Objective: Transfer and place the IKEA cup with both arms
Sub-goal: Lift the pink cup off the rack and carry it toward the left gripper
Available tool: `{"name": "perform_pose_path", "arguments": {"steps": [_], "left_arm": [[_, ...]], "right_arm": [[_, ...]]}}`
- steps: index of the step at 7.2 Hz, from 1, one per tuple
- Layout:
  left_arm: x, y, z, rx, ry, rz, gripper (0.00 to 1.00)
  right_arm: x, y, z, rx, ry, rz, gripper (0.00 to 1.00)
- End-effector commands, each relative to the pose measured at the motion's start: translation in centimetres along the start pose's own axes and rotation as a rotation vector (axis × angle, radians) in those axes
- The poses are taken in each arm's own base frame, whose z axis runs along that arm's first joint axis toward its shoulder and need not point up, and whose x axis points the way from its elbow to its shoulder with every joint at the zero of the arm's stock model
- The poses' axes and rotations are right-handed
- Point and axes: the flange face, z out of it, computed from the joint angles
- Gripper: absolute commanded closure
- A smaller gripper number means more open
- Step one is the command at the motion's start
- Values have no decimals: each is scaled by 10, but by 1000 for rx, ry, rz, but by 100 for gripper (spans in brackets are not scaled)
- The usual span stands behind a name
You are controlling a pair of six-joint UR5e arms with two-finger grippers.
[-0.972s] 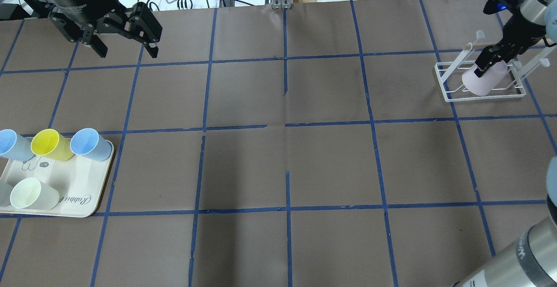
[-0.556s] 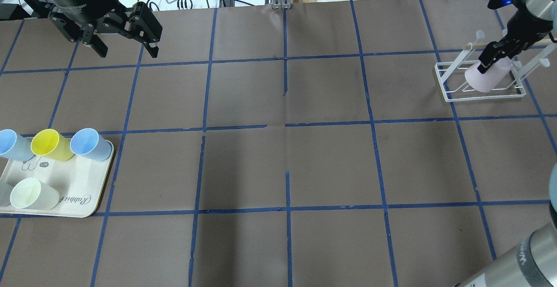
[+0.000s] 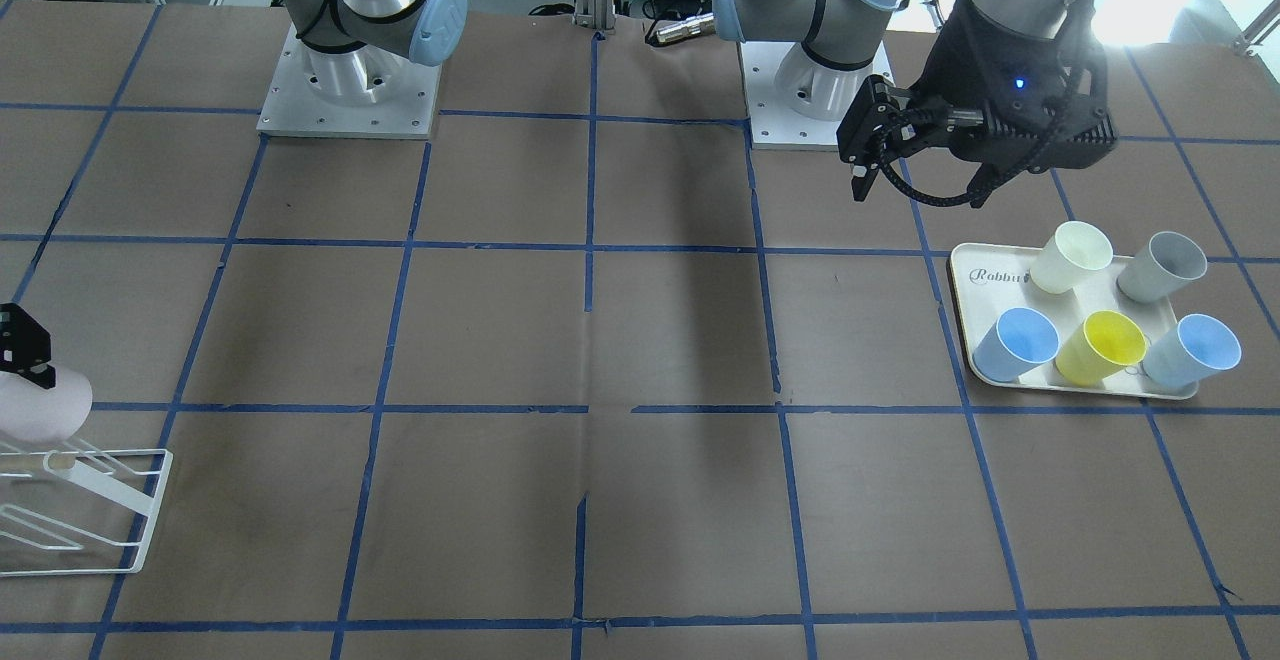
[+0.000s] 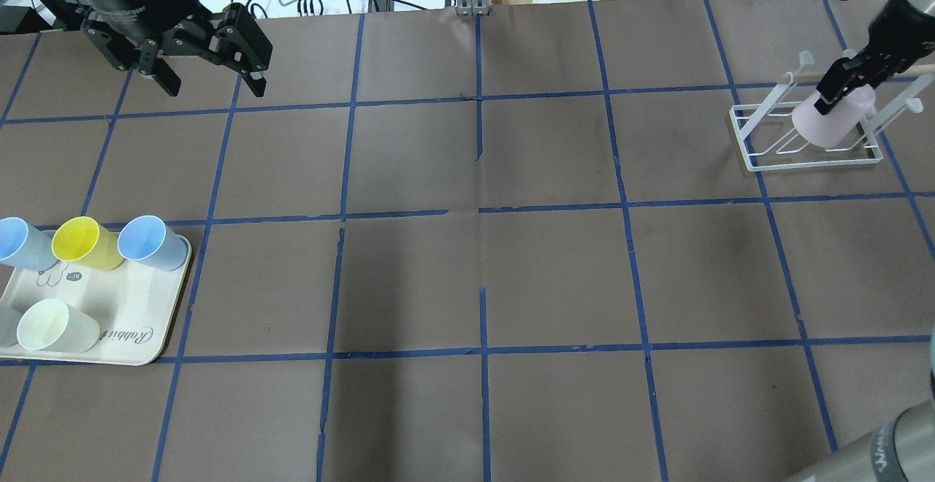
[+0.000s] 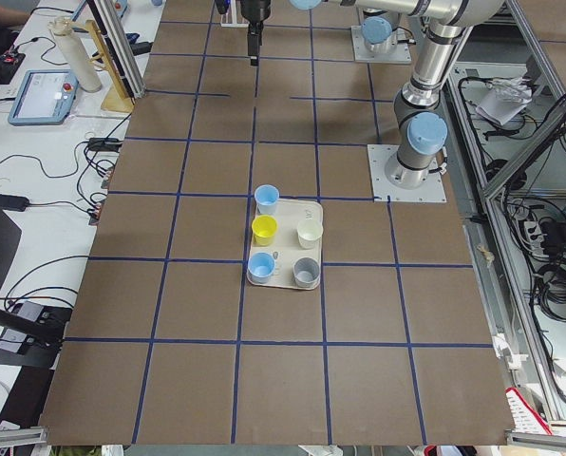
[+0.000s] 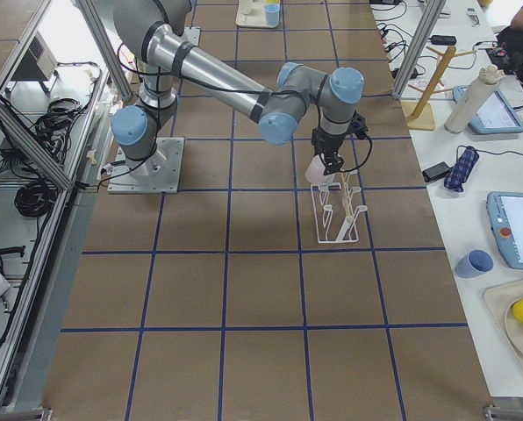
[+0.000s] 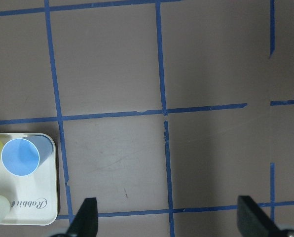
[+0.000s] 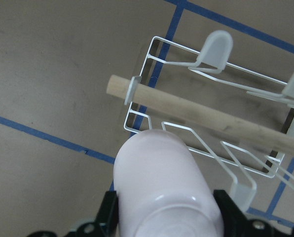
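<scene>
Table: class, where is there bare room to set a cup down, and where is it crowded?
Bare: the wide middle of the table, between the tray and the rack. Crowded: the tray with five cups, and the rack, where the right gripper holds the pink cup.

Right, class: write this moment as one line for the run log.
right pincer: shut on pink cup | pink cup: held over wire rack | left pincer: open, empty

Blue tape gridded the brown table (image 4: 467,285). A cream tray (image 4: 146,299) lay at its left end, a wire rack (image 4: 741,139) at its right.
</scene>
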Motion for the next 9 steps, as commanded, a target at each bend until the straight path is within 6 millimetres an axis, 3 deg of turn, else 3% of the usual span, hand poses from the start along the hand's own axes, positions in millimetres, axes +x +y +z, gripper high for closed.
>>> {"name": "perform_pose_path", "arguments": {"steps": [1, 4, 7, 9], "left_arm": [[0, 1, -2, 3, 0, -1, 0], [0, 1, -1, 2, -2, -1, 0], [-2, 3, -4, 2, 13, -4, 0], [-14, 4, -5, -3, 13, -16, 0]], "right_arm": [[-18, 18, -37, -8, -6, 1, 73], [-66, 42, -81, 38, -154, 53, 73], [-123, 47, -102, 121, -447, 114, 73], [-179, 39, -115, 166, -676, 128, 74]]}}
